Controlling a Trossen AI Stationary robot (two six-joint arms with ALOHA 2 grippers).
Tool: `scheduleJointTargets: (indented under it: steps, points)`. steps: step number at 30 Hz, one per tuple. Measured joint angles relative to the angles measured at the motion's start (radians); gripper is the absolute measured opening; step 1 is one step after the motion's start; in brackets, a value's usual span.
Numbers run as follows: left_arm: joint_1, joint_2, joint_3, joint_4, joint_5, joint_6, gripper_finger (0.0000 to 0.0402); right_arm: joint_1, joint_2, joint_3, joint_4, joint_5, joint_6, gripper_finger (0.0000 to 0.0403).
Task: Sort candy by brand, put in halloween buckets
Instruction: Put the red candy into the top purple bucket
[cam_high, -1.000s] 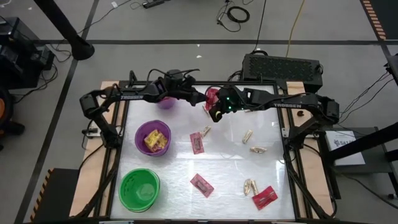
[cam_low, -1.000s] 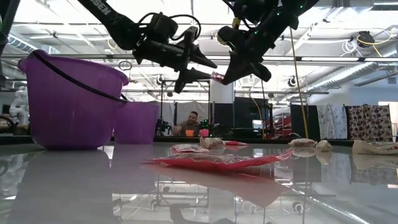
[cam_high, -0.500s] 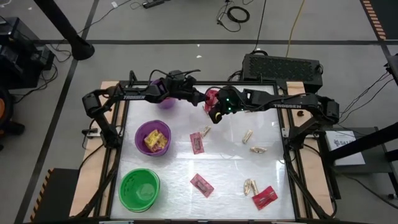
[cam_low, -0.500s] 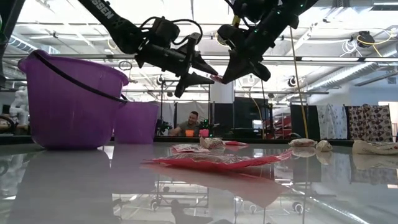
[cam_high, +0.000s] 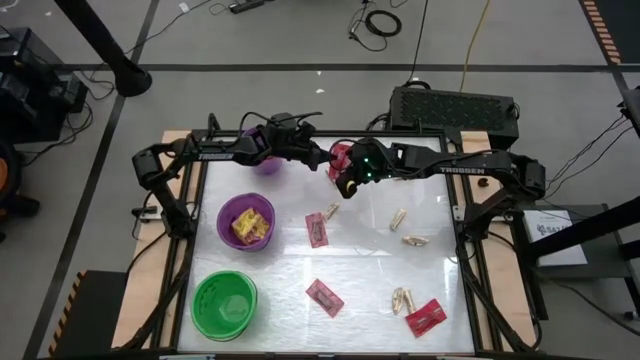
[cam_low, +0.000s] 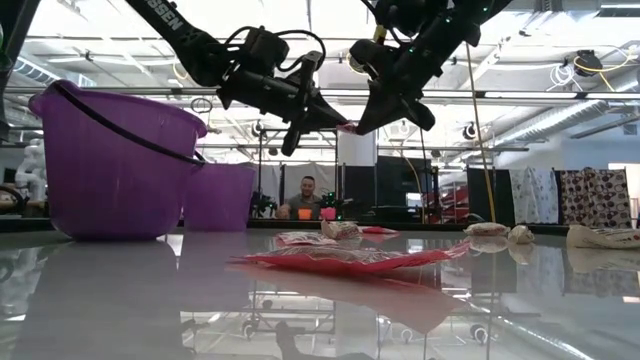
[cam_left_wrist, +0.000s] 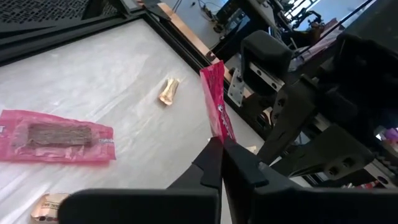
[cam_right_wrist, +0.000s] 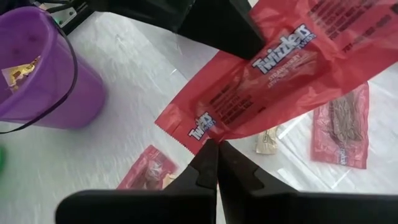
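Observation:
A red Twizzlers candy packet (cam_right_wrist: 267, 81) hangs in the air over the far middle of the table, and both grippers are shut on it. My left gripper (cam_high: 327, 158) reaches in from the left and my right gripper (cam_high: 345, 182) from the right. The small purple bucket (cam_high: 264, 164) stands at the far edge, half hidden under the left arm. In the wider purple bucket (cam_high: 245, 222) lie yellow candy packets. At the near left stands the green bucket (cam_high: 224, 304). My left gripper pinches the packet's thin edge (cam_left_wrist: 215, 124) between its two fingers, which come nearly level from the table's left. The packet stands up edge-on past the fingertips, clear of the table. My right gripper pinches the packet's opposite long edge (cam_right_wrist: 214, 132) between its two fingers, slanting down from the table's right. The packet spreads flat beyond the fingertips, lifted clear.
Pink packets (cam_high: 317, 229) (cam_high: 324, 297) and a red one (cam_high: 424, 317) lie on the white tabletop. Small tan pieces (cam_high: 330, 211) (cam_high: 399, 218) (cam_high: 413, 240) (cam_high: 401, 298) lie among them. A person shows in the room beyond the table (cam_low: 306, 198).
My left gripper has shut its open fingers on the edge of the red packet that my right gripper holds up. The packet and my right gripper have kept still.

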Motion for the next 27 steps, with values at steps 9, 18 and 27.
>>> scheduleJointTargets:
  steps: [9,18,27]
  points:
    - [0.000,0.000,0.000,-0.010,0.004,0.003,0.0010,0.000,-0.003,0.000,0.000,0.000,-0.064,0.0018]
    - [0.037,-0.072,0.000,-0.069,0.050,0.082,0.0010,-0.024,-0.085,0.000,-0.124,0.007,-0.043,0.0117]
    - [0.055,-0.293,0.001,-0.411,-0.181,0.440,0.0004,-0.032,-0.155,0.000,-0.179,0.007,-0.004,0.0168]
